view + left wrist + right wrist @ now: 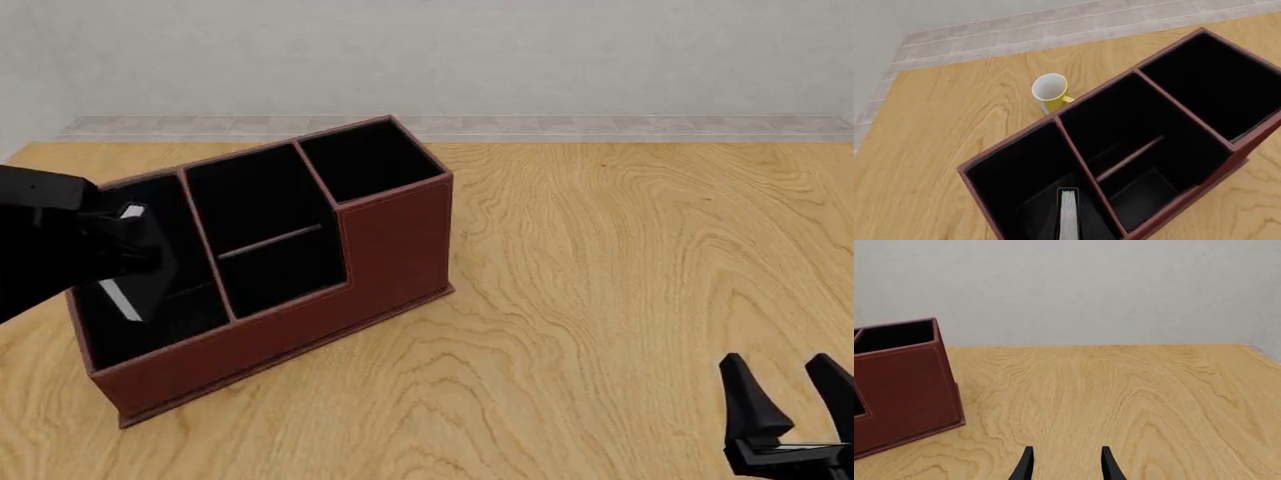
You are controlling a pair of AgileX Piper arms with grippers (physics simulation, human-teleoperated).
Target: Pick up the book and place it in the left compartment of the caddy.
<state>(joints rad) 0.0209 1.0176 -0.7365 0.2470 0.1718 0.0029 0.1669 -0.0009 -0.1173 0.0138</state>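
Over on the left, the left arm reaches in from the edge and hangs its black gripper (pixel 127 265) down over the open top of the caddy (pixel 334 290), right at the left compartment (pixel 180 315). From the front the hand hides most of what it carries; only slivers of white show among the black parts. The left wrist view looks straight down the fingers: the book (pixel 1067 215) stands on edge inside that compartment, black cover framing a strip of white page edges, close to the partition beside the middle section. The fingers themselves are out of that picture, so I cannot tell whether they are clamped on the book or parted.

The caddy is a long reddish-brown box with a leather look, stitched edges, a black lining and a stepped front wall; its middle section has a thin shelf divider. Behind it, seen only from the left wrist, stands a yellow mug (pixel 1051 92) with a white inside.

The counter (pixel 601 270) is pale wood with bold swirling grain.

Far right, low and near, the right gripper (pixel 790 405) sits well apart from the caddy, its two dark fingers (pixel 1111 465) spread, holding nothing.
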